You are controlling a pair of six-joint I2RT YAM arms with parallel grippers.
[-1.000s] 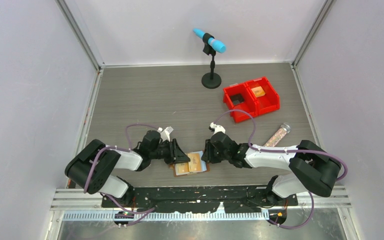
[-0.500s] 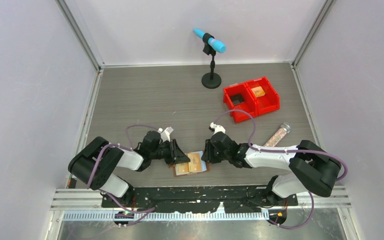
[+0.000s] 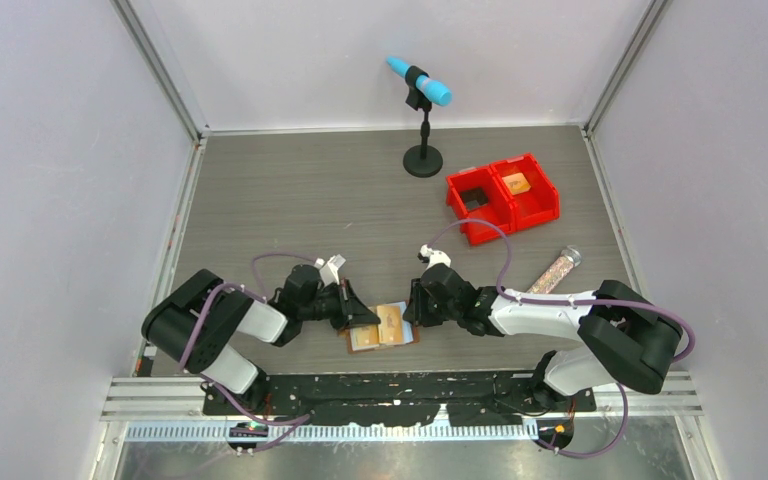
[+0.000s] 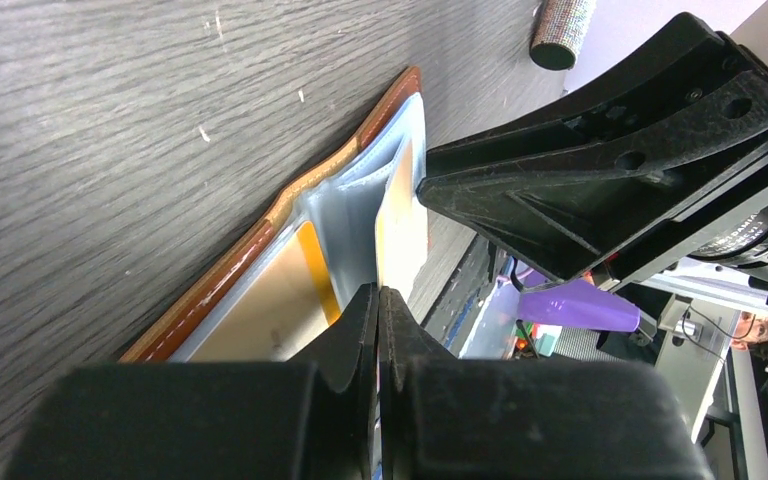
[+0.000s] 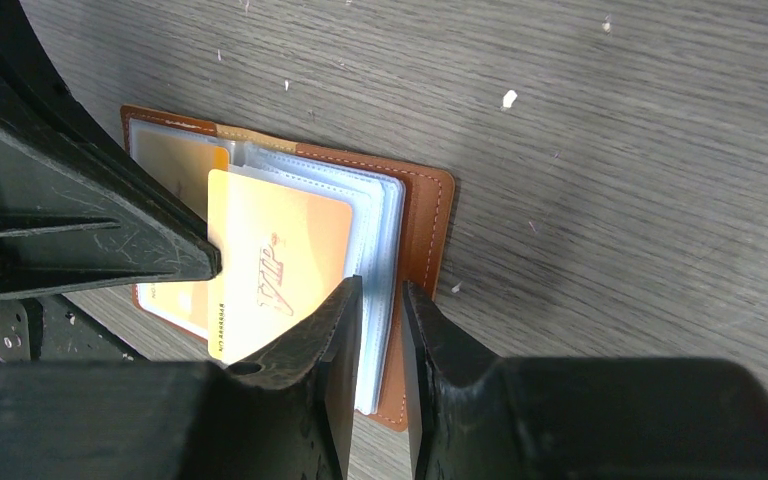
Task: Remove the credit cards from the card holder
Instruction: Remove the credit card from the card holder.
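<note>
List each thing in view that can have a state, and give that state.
card holder, open, lying flat.
yellow card, partly out of the sleeves.
left gripper, shut on the yellow card.
right gripper, part open at the card holder's edge.
red bins, upright; one holds a small orange item.
glitter tube, lying on its side.
microphone, tilted on its stand.
</note>
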